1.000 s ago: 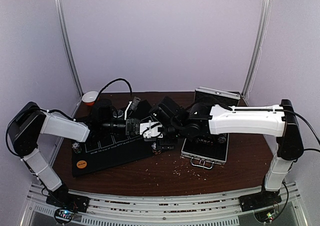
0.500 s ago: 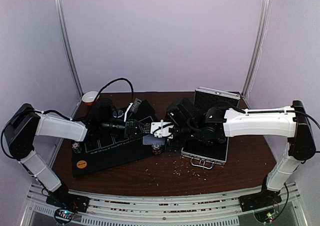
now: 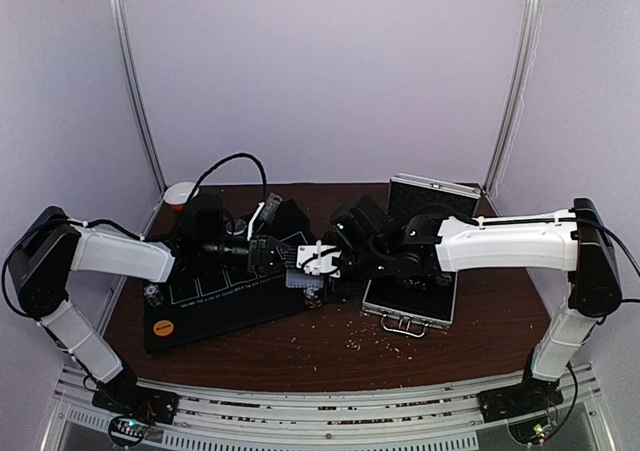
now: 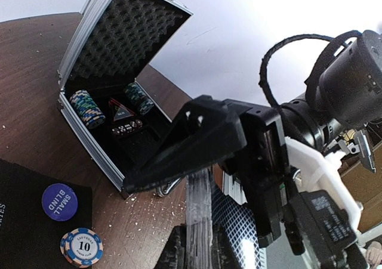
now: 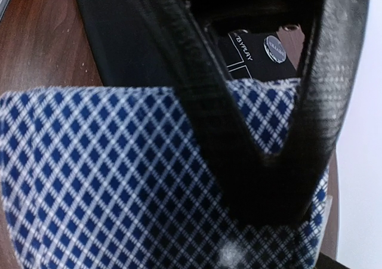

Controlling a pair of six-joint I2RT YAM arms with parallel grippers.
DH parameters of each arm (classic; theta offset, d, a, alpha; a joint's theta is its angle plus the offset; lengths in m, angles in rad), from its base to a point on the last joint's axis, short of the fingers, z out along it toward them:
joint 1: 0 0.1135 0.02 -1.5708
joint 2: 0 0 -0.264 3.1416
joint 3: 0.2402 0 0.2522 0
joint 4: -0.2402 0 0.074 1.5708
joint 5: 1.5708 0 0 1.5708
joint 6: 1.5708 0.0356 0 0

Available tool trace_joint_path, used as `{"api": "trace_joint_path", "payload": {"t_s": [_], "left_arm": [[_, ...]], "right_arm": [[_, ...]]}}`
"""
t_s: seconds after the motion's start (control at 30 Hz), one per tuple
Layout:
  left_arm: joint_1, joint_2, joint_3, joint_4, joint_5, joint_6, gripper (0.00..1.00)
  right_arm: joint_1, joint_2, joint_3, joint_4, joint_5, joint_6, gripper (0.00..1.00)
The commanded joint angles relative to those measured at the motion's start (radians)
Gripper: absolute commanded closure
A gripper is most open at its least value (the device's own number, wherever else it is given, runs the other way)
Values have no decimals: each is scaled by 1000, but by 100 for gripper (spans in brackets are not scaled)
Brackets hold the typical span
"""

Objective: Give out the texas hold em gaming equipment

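1. The deck of cards (image 3: 304, 278), backs in a blue diamond pattern, sits mid-frame in the top view, over the black mat's (image 3: 215, 301) right edge.
2. The left gripper (image 3: 284, 263) pinches it. The right gripper (image 3: 322, 263) meets it from the right, jaws spread wide.
3. Left-wrist view, lower left: purple SMALL BLIND button (image 4: 59, 201) and "10" chip (image 4: 82, 247). Upper left: open aluminium case (image 4: 77, 48) holding chip stacks (image 4: 88, 108).

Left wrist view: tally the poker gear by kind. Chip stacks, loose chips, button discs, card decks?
chip stacks in the case: 2
chip marked 10, outside the case: 1
purple button disc: 1
card deck: 1
Total: 5
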Motion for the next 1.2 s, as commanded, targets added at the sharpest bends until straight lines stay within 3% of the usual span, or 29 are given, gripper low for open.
{"api": "trace_joint_path", "payload": {"t_s": [0.0, 0.07, 0.17, 0.37, 0.5, 0.67, 0.87, 1.17], "left_arm": [[-4, 2, 12, 79, 29, -23, 100], [-2, 4, 12, 74, 29, -20, 100], [-3, 7, 18, 47, 23, -7, 100], [-3, 10, 47, -53, -8, 55, 98], [-4, 12, 64, -79, -13, 58, 69], [-3, 2, 93, -194, -43, 114, 54], [-1, -27, 196, -539, -171, 339, 53], [31, -61, 223, -636, -231, 385, 60]], "right_arm": [[-8, 13, 27, 19, -4, 14, 29], [-8, 8, 25, 28, -5, 17, 40], [-8, 8, 21, 33, -8, 19, 49], [-9, 7, 24, 33, 4, 32, 53], [-9, 9, 23, 38, 17, 40, 53], [-8, 8, 23, 40, 39, 43, 53], [-9, 6, 22, 41, 50, 46, 53], [-11, 1, 15, 36, 64, 51, 53]]}}
